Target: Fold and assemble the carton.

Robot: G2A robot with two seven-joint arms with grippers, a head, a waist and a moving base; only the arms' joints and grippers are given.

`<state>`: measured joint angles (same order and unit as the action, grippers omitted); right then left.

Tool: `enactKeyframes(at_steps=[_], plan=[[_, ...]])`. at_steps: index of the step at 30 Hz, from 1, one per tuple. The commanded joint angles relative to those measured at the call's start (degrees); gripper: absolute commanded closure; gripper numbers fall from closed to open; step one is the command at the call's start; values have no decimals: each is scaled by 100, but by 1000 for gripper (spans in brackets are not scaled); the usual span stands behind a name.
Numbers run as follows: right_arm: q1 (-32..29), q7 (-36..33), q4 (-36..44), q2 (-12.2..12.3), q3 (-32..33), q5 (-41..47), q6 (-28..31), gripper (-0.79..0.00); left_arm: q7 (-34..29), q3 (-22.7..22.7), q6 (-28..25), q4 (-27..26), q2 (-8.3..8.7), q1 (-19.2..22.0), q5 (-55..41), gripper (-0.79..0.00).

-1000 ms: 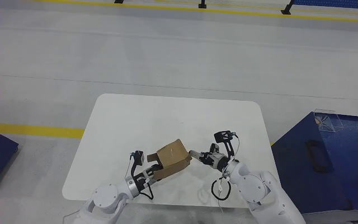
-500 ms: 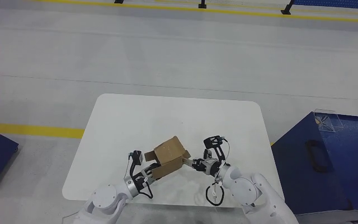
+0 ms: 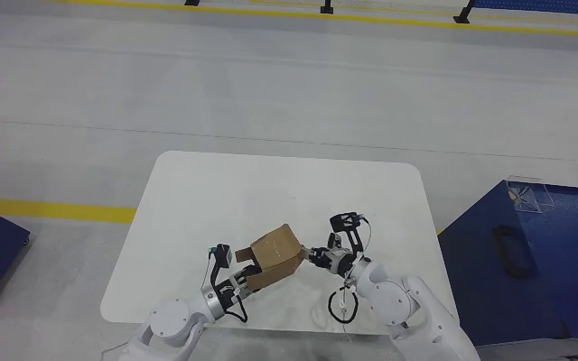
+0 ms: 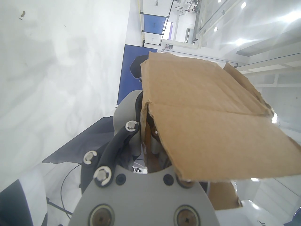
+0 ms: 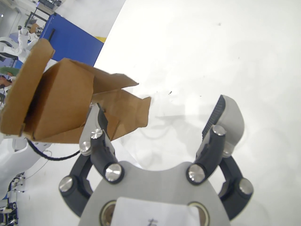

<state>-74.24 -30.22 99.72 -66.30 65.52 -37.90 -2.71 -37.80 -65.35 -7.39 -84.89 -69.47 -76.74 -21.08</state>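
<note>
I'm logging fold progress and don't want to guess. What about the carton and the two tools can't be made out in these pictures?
1. Left wrist view: the carton's own top panel hides where the left tool grips it.
2. Right wrist view: it is unclear whether the open right tool touches the loose flap. The carton's walls hide its inside.
3. Top view: the flap folds are too small to read.

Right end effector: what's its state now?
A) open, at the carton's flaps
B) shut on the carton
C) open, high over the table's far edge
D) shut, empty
A: in the right wrist view the right end effector has its jaws wide apart with nothing between them, and one side sits at the flaps of the carton.
</note>
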Motion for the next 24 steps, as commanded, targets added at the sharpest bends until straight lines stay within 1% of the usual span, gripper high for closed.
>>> enactKeyframes(at_steps=[1, 4, 7, 11, 17, 24], plan=[[41, 222, -51, -16, -47, -302, -216, -785, -4, 22, 7, 0, -4, 2, -1, 0], [144, 657, -199, -60, -215, -853, -572, -785, -15, 60, 26, -4, -9, 5, 8, 0], [250, 852, -307, -113, -410, -1078, -682, -785, -36, 91, 50, -19, -11, 3, 38, 0], [369, 1102, -513, -165, -591, -1415, -683, -785, -139, 129, 102, -8, -9, 23, 77, 0], [447, 1141, -691, -221, -772, -1723, -629, -785, -216, 86, 109, 5, 2, 14, 3, 0], [272, 1029, -456, -246, -794, -1814, -632, -785, -238, 71, 185, 49, 3, 48, -60, 0]])
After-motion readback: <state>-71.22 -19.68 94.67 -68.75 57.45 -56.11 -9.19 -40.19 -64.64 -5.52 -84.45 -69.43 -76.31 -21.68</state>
